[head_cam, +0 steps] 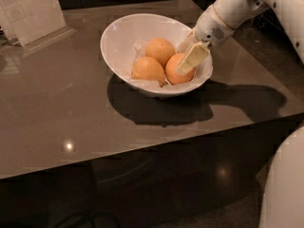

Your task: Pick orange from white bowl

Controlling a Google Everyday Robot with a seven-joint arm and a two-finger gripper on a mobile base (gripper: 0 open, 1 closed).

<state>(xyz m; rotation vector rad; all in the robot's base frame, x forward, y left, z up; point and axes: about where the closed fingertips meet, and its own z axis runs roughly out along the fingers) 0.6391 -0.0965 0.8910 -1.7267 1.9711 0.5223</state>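
Note:
The white bowl [118, 46] stands on the table and holds three orange fruits on crumpled white paper. The orange [172, 72] is the round, deeper-coloured fruit on the right. Two paler, slightly pointed fruits lie at the left [148, 69] and at the back [160, 49]. My gripper [184, 61] reaches in over the bowl's right rim, pointing down and left. It is open. One cream finger [193, 57] lies against the orange's upper right side, and the other is behind it near the paper. The orange rests in the bowl.
The bowl sits on a glossy brown table [57, 118] whose front edge runs across the lower part of the view. A clear stand with a white sheet [31, 11] is at the far left. My white arm [237, 6] comes in from the upper right.

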